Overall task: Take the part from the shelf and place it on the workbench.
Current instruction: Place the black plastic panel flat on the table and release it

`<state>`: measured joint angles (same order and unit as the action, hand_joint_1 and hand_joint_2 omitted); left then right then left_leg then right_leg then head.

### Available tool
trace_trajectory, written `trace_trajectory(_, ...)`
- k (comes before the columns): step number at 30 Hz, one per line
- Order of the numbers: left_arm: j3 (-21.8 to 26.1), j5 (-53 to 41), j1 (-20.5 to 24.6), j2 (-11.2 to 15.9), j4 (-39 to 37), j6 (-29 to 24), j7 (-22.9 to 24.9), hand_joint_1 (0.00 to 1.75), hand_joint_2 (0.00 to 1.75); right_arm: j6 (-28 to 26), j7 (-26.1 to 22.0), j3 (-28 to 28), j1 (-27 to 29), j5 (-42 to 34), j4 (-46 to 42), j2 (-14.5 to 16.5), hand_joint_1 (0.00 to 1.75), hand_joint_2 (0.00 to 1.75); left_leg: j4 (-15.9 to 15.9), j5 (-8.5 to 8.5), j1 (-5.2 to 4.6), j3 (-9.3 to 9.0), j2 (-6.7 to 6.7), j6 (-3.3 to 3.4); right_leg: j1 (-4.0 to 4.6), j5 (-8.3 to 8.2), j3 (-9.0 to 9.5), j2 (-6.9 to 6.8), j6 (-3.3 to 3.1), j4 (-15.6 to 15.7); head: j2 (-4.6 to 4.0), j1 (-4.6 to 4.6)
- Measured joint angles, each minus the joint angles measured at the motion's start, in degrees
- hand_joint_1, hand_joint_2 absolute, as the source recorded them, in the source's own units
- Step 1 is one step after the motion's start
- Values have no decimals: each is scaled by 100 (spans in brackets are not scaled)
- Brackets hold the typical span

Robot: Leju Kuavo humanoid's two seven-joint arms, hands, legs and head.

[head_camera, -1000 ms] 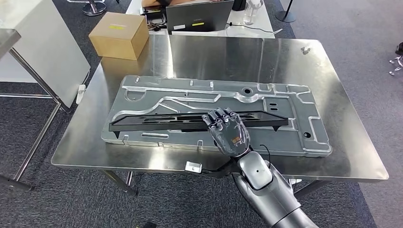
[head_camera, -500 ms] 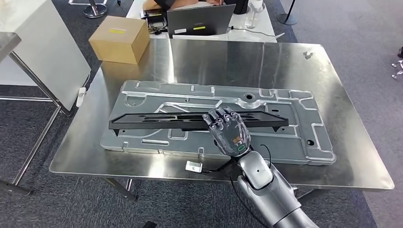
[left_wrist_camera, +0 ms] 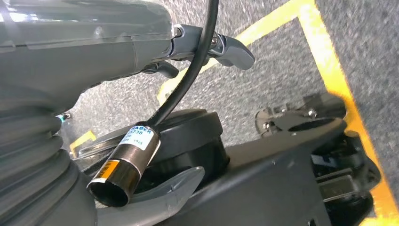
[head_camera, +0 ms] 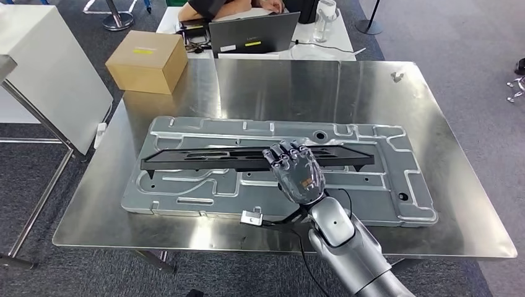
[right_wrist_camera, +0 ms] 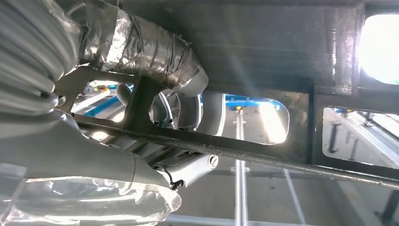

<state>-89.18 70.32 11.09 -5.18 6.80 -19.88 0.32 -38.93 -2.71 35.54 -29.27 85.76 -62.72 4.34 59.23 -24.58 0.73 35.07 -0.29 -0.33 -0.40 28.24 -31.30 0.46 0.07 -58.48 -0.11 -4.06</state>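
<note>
A long black slotted part (head_camera: 204,158) lies level across a big silver stamped panel (head_camera: 186,192) on the steel workbench (head_camera: 278,80). My right hand (head_camera: 298,173) grips the part near its middle, fingers curled over its near edge. From the right wrist view the part (right_wrist_camera: 263,47) is seen from beneath, with my taped thumb (right_wrist_camera: 141,52) against it and fingers (right_wrist_camera: 188,110) showing through a slot. Whether the part touches the panel I cannot tell. My left hand (left_wrist_camera: 141,52) hangs over the floor and holds nothing.
A cardboard box (head_camera: 147,60) sits at the bench's far left corner, and a laptop (head_camera: 254,34) stands on a table behind, with a person (head_camera: 216,6) at it. A small white clip (head_camera: 251,216) is fixed to my right wrist, above the near edge. A white cabinet (head_camera: 43,68) stands left.
The view has shifted slightly: the camera moved, and the bench and panel now sit lower. My right hand still grips the black part the same way.
</note>
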Motion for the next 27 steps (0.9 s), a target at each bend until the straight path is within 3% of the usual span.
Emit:
trace_trajectory(2,-1,20,5,0,0,3,-2,0,175,-1,-17,0,-3,-2,-3,6,175,175,-38,-28,0,-25,-10,94,-7,33,9,-10,62,4,0,-1)
trace_trajectory(4,-2,29,11,0,0,3,-4,0,175,-2,-26,0,-17,-5,-10,11,175,175,-70,-53,16,-77,-11,179,-24,156,-73,-20,118,-212,0,-4)
trace_trajectory(5,-2,30,12,-1,0,3,-4,0,175,-2,-26,0,-23,-7,-13,12,175,175,-82,-68,22,-103,-8,214,-32,281,-222,-22,140,-500,0,-5)
trace_trajectory(7,-2,30,6,-1,0,3,-4,0,175,-2,-26,0,-19,-9,-11,9,175,175,-81,-113,14,-135,-4,253,-35,551,-702,-24,167,-1299,0,-6)
trace_trajectory(8,-2,30,1,-1,0,3,-4,0,175,-2,-26,0,-7,-10,-8,7,175,175,-80,-137,9,-157,-6,259,-35,591,-921,-24,171,-1596,0,-5)
trace_trajectory(9,-2,30,-3,0,0,3,-4,0,175,-2,-26,0,3,-11,-5,4,175,175,-79,-167,5,-190,-11,261,-34,511,-1049,-24,165,-1695,0,-6)
trace_trajectory(10,-2,30,-6,0,0,3,-4,0,175,-2,-26,0,9,-12,-4,3,175,175,-79,-201,0,-240,-19,257,-32,306,-1055,-24,147,-1555,0,-5)
trace_trajectory(12,-2,30,-16,-3,0,5,-4,0,175,-2,-26,0,9,-14,-3,3,175,175,-85,-285,-6,-354,-30,238,-12,-238,-810,-25,73,-813,0,-4)
trace_trajectory(13,-2,30,-17,-7,0,7,-4,0,175,-1,-26,0,5,-16,-2,3,175,175,-86,-323,-14,-395,-34,217,11,-410,-669,-26,31,-457,0,-2)
trace_trajectory(14,-2,30,-17,-12,0,9,-3,0,175,-1,-27,0,0,-19,-1,3,175,175,-90,-351,-17,-412,-33,192,35,-475,-573,-29,-3,-218,0,-1)
trace_trajectory(16,-2,30,-16,-17,0,11,-2,0,175,-1,-28,0,-7,-23,-1,4,175,175,-118,-381,-17,-426,-28,129,73,-415,-515,-26,-48,-76,0,6)
trace_trajectory(19,-2,30,-13,-16,0,8,-4,0,175,-2,-28,0,-11,-23,-12,12,175,175,-2,-484,-20,-419,-6,30,13,-373,-388,-18,-118,44,0,18)
trace_trajectory(21,-2,31,-8,-16,0,4,-9,0,175,-2,-28,0,-23,-23,-15,21,175,175,572,-714,-10,-132,-2,-22,-7,-327,-287,-30,-171,92,0,31)
trace_trajectory(23,0,33,4,-13,0,-3,-16,0,175,-1,-28,0,-19,-23,-12,25,175,175,1287,-918,0,325,-1,-64,-3,-258,-219,-39,-196,89,0,36)
trace_trajectory(24,0,35,15,-10,0,-7,-19,0,175,-2,-28,0,-11,-23,-11,25,175,175,1445,-875,4,472,0,-81,-1,-218,-174,-41,-196,85,0,36)
trace_trajectory(25,1,33,26,-5,0,-8,-19,0,175,-2,-28,0,-5,-23,-10,26,175,175,1384,-708,8,510,1,-89,-3,-174,-121,-38,-189,77,0,36)
trace_trajectory(27,1,15,27,6,0,-4,-38,0,175,-2,-28,0,-2,-23,-10,26,175,175,740,-168,14,318,4,-78,-9,-67,-5,-24,-159,47,0,34)
